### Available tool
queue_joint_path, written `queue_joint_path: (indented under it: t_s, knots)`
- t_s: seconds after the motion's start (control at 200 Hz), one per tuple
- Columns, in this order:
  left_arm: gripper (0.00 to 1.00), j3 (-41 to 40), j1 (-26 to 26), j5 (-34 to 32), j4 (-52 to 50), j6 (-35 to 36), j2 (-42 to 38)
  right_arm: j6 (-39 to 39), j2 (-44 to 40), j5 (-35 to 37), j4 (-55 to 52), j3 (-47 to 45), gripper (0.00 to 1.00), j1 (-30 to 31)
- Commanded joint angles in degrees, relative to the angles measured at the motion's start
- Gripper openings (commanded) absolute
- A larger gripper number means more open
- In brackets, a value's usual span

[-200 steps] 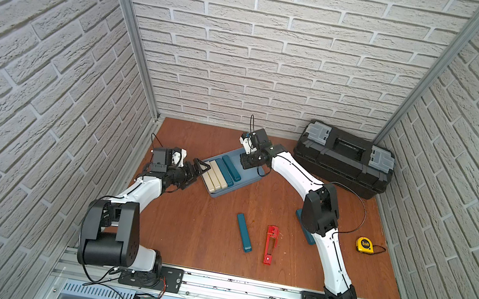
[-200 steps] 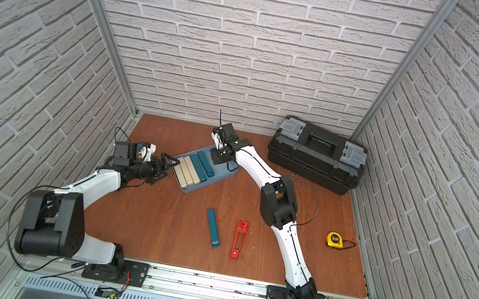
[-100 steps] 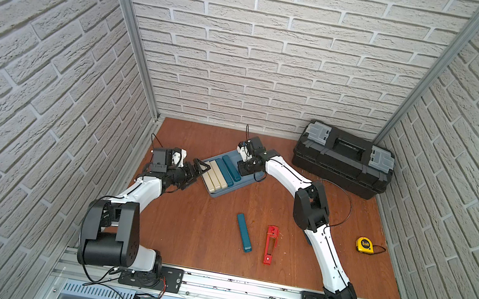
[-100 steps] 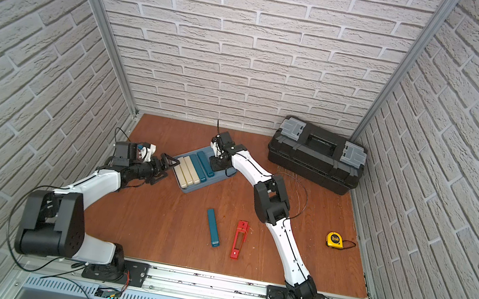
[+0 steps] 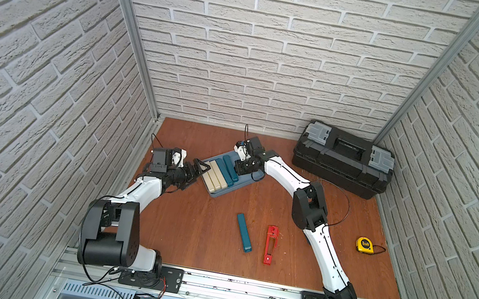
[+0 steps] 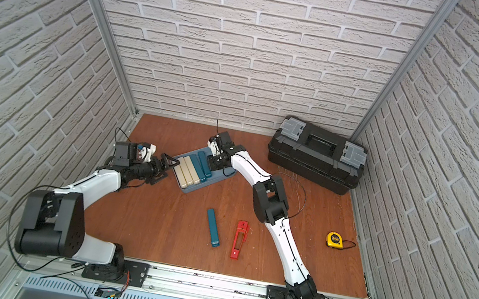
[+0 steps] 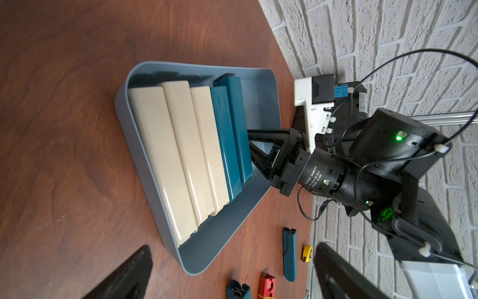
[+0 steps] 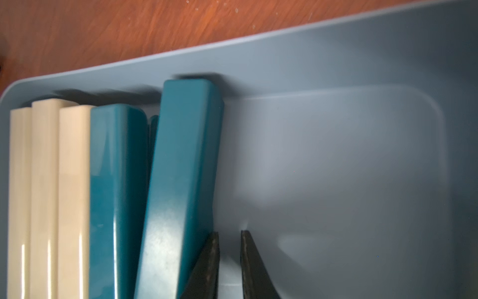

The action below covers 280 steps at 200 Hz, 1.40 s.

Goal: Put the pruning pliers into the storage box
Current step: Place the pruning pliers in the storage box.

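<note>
The right pincer (image 8: 229,259) has slid deeper over the storage box (image 5: 246,180), fingers nearly together, gripping nothing, beside a tilted teal pruning pliers (image 8: 181,186). Left pincer (image 5: 200,167) sits wide apart by the box's edge. Two teal (image 5: 243,232) ones and the red one (image 5: 270,245) lie on the table (image 5: 201,232).

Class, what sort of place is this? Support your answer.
Probably a robot test cell staged as a workshop: brick-patterned walls enclosing a wooden floor, two rail-mounted arms, a black toolbox.

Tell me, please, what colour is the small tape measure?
Yellow; the tape measure shows best in a top view.
</note>
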Motion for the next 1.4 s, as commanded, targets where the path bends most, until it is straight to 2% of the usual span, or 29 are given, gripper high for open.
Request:
queue_joint_path:
  t_s: [0.0, 0.26, 0.49, 0.71, 0.88, 1.065, 1.2, 1.395]
  knots:
    - [0.98, -1.0, 0.2, 0.1, 2.1, 0.2, 0.2, 0.4, 1.3, -2.2, 0.8, 1.1, 0.19, 0.8]
    - [0.98, -1.6, 0.2, 0.3, 2.7, -0.2, 0.1, 0.3, 1.6, -3.8, 1.2, 1.7, 0.19, 1.0]
    - [0.98, -1.4, 0.2, 0.5, 2.2, -0.2, -0.6, -3.2, -1.9, 3.2, -2.1, 1.4, 0.19, 0.8]
    - [0.98, -2.7, 0.0, 0.6, 0.3, 0.0, -3.4, -4.2, -10.3, 6.5, -2.7, -5.0, 0.23, 0.6]
    - [0.98, -4.5, -1.2, 0.7, -2.0, 0.0, -6.5, -2.9, -18.2, 5.9, -2.1, -14.1, 0.28, 0.7]
    - [0.98, -6.8, -4.6, 0.2, -3.8, -0.4, -10.1, -0.6, -29.3, 5.5, 3.3, -30.8, 0.33, 1.3]
    - [0.98, -8.9, -8.0, -2.1, -4.5, -1.1, -14.0, 0.9, -37.9, 7.1, 6.8, -41.9, 0.34, 3.1]
    - [0.98, -12.9, -11.4, -3.9, -4.0, -3.2, -19.5, 3.1, -45.3, 10.1, 8.6, -52.1, 0.35, 6.6]
